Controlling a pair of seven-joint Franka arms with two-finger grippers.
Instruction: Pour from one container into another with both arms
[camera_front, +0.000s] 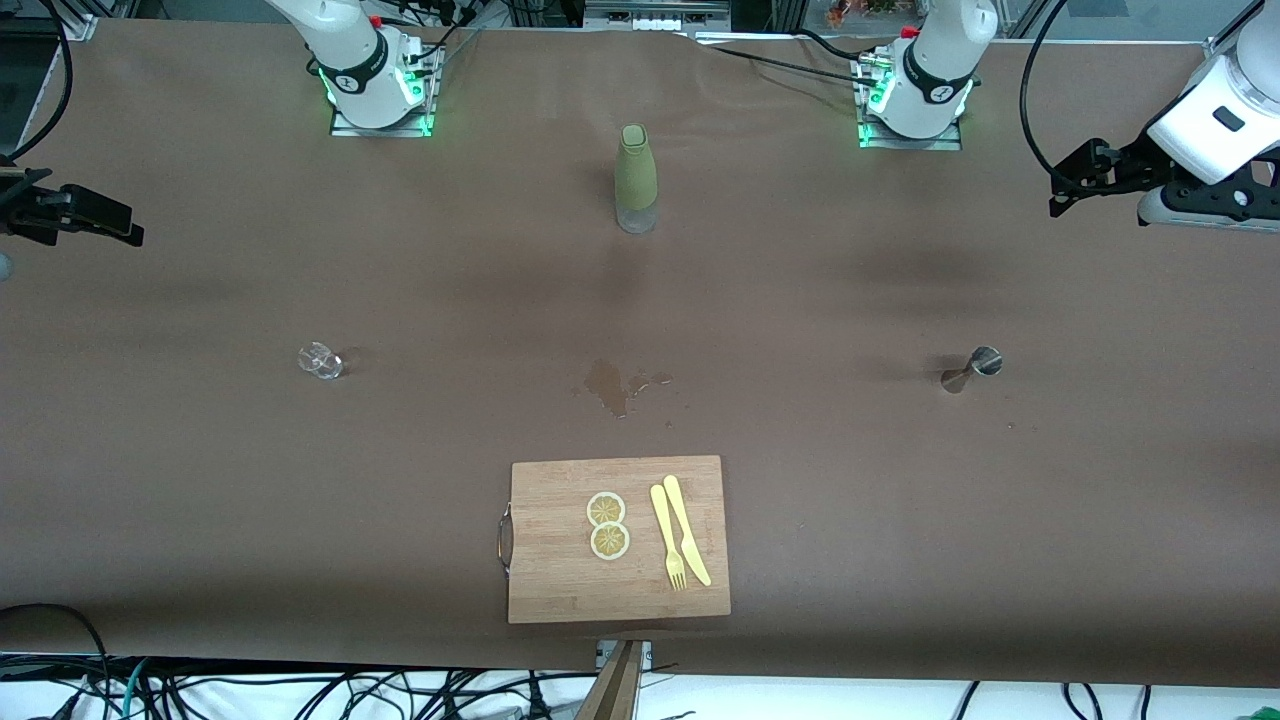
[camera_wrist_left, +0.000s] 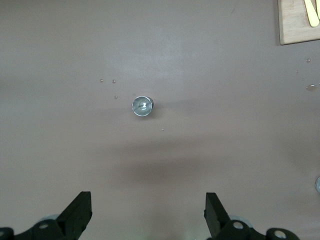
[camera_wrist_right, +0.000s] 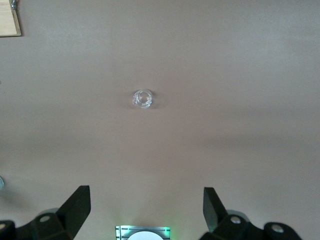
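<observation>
The tiny clear glass stands on the brown table toward the right arm's end. It also shows from above in the right wrist view as the glass, with my right gripper open and empty high above it. The steel jigger stands upright toward the left arm's end. Seen from above in the left wrist view, the jigger lies well below my left gripper, which is open and holds nothing. Both arms hang at the table's two ends.
A tall olive-green bottle stands mid-table, between the two arm bases. A small wet spill lies between the glass and the jigger. Nearer the front camera, a wooden cutting board carries two lemon slices and a yellow fork and knife.
</observation>
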